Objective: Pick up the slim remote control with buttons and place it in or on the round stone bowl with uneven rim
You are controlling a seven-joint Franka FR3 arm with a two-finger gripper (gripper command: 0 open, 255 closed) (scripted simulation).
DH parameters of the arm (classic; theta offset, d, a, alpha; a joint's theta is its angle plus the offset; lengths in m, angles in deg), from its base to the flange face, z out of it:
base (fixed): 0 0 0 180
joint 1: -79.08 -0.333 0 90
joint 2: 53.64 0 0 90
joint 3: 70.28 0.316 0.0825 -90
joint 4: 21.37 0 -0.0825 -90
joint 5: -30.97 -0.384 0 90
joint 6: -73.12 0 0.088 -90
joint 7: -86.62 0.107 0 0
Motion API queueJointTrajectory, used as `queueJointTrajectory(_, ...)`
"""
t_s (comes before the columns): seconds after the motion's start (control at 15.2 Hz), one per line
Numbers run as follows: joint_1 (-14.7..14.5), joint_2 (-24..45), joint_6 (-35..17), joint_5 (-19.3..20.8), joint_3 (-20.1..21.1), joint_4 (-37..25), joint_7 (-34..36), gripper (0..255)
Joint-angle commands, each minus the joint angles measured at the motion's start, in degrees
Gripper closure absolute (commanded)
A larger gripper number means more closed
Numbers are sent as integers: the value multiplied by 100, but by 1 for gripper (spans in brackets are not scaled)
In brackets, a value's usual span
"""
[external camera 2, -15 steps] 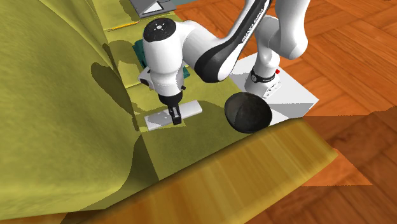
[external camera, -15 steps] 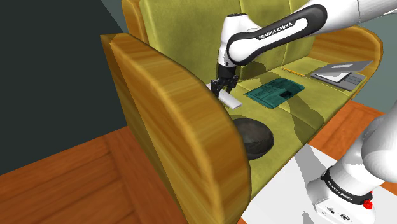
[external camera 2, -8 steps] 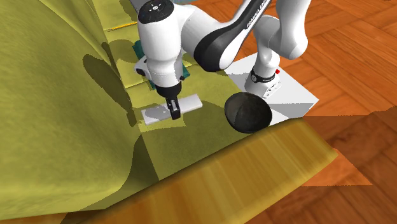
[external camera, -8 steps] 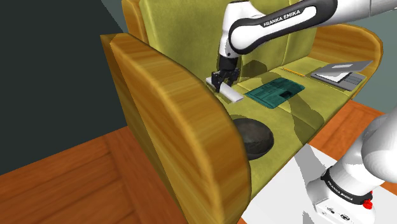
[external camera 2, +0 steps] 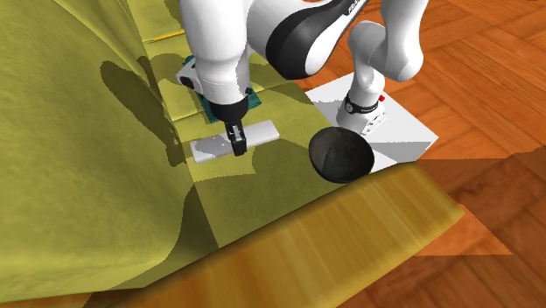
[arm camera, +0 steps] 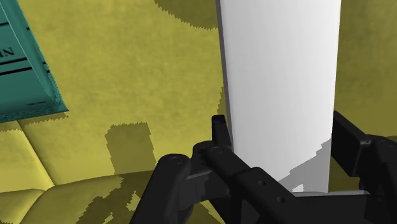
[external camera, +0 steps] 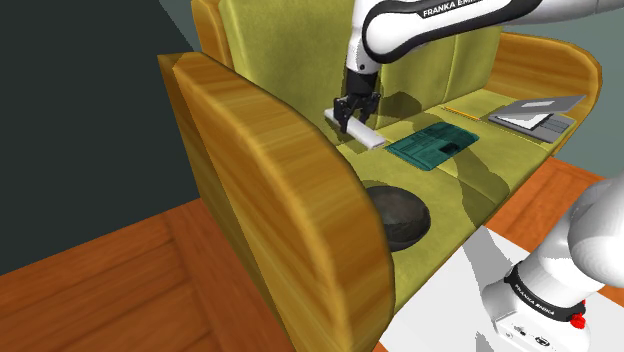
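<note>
White remote (arm camera: 280, 83) clasped by fingers (arm camera: 347, 140), hanging above seat (external camera: 470, 170).

Bare seat cushion (external camera: 452, 185) is left open between the white remote control (external camera: 362, 133), clasped in the gripper (external camera: 349, 113), and the dark bowl (external camera: 397, 215). This stretch is hemmed by 1 wooden armrest (external camera: 270, 190), the teal book (external camera: 432, 145) and the backrest (external camera: 285, 45).

Olive sofa (external camera: 270, 45) with wooden arms (external camera: 270, 200) on reddish plank floor (external camera: 120, 300), dark wall (external camera: 70, 120) behind.
</note>
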Motion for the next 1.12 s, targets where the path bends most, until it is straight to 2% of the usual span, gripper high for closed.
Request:
queueJointTrajectory(0.0, 6, -27, 160, -5, -6, -132, -17, 255)
queueJointTrajectory(0.2, 6, -60, 363, -10, -6, -303, -25, 255)
queueJointTrajectory(0.59, -231, -1146, 254, -171, 243, 893, 391, 255)
queueJointTrajectory(1.06, -585, -2332, 342, -489, 613, 1978, 926, 255)
